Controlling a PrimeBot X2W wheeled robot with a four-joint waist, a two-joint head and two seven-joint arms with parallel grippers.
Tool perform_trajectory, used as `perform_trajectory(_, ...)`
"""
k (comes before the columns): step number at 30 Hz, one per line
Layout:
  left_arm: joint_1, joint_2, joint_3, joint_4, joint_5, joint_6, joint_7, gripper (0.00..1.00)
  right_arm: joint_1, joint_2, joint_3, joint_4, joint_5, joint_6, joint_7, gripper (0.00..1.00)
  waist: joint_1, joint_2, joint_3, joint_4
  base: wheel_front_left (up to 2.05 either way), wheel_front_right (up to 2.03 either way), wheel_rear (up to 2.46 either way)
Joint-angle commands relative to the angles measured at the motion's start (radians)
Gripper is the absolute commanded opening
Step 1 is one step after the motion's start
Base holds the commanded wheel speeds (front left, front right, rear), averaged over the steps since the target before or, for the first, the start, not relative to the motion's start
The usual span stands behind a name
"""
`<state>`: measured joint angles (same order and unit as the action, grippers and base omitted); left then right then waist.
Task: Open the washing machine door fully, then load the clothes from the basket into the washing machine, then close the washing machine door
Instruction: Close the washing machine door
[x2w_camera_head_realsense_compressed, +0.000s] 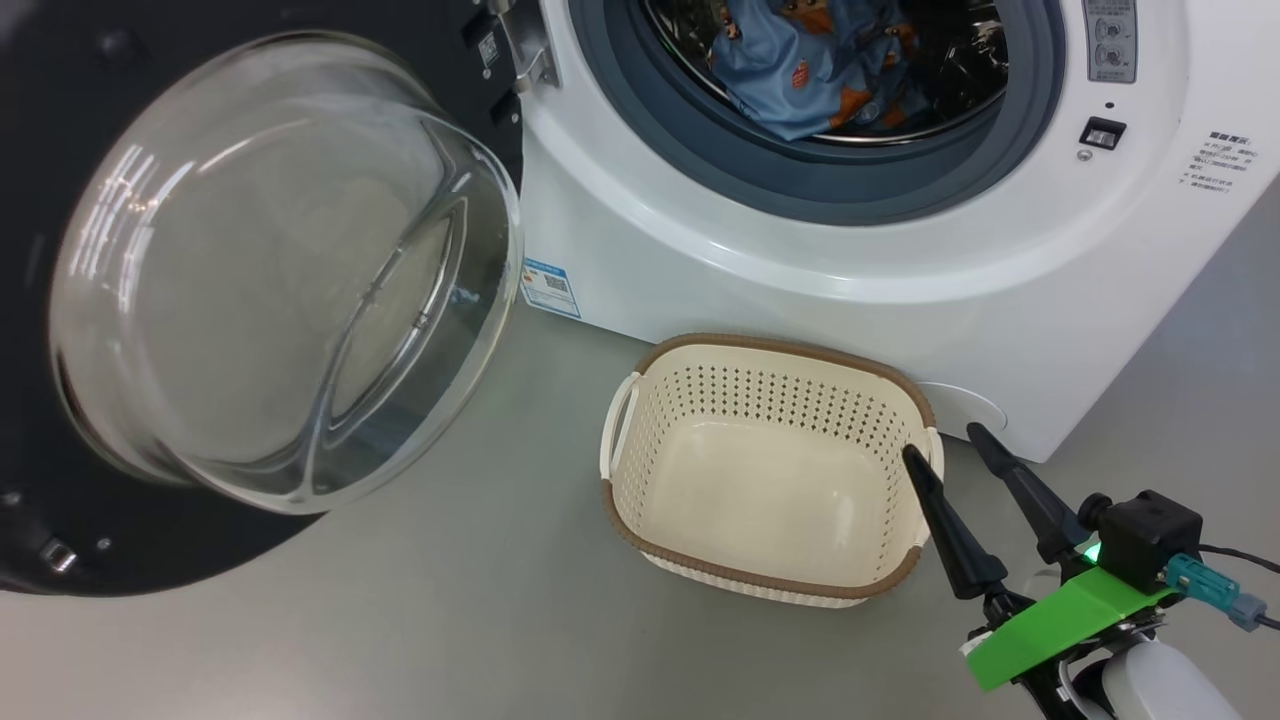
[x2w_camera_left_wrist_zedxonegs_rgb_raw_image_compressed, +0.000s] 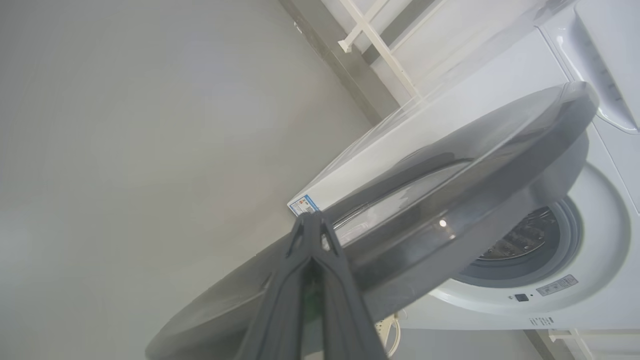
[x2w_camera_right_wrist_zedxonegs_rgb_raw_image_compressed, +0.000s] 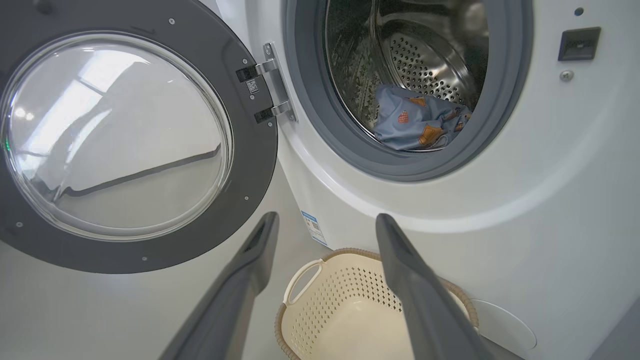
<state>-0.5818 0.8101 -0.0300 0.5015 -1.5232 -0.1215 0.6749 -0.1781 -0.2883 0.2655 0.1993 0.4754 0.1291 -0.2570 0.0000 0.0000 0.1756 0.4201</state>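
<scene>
Grey floor, basket empty, clothes in washing machine: left gripper pinched together by door, likely to push; right gripper splayed, empty.

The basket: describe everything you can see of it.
The basket is cream-white perforated plastic, rounded rectangular, with a brown woven-look rim and a loop handle at each short side. It is empty, its bare bottom showing. It stands upright on the grey floor, just in front of the washing machine; whether its far rim touches the machine cannot be told. The open right end effector hovers near its right handle.
</scene>
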Motion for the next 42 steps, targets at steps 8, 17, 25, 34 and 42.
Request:
perform_trajectory(8, 0.034, 0.031, -0.014, -0.186, -0.055, -0.009, 0.105, 0.00, 0.024, 0.002, -0.008, -0.028, -0.005, 0.002, -0.005, 1.00, 0.0000, 0.0000, -0.014, 0.007, 0.00, 0.00, 0.00)
perform_trajectory(17, 0.079, 0.014, -0.004, -0.342, -0.095, -0.009, 0.162, 0.00, 0.042, 0.008, -0.025, -0.033, -0.004, 0.002, -0.005, 1.00, 0.0000, 0.0000, -0.039, -0.001, 0.00, 0.00, 0.00)
perform_trajectory(25, 0.105, -0.018, -0.007, -0.492, -0.105, -0.009, 0.224, 0.00, 0.063, 0.018, -0.038, -0.037, -0.006, 0.002, -0.005, 1.00, 0.0000, 0.0000, -0.063, -0.025, 0.00, 0.00, 0.00)
perform_trajectory(34, 0.112, -0.080, -0.042, -0.607, -0.087, -0.009, 0.271, 0.00, 0.084, 0.037, -0.053, -0.042, -0.007, 0.002, -0.005, 1.00, 0.0000, 0.0000, -0.089, -0.102, 0.00, 0.00, 0.00)
perform_trajectory(42, 0.088, -0.142, -0.051, -0.626, -0.076, -0.009, 0.261, 0.00, 0.097, 0.043, -0.069, -0.047, -0.010, 0.002, -0.005, 1.00, 0.0000, 0.0000, -0.091, -0.177, 0.00, 0.00, 0.00)
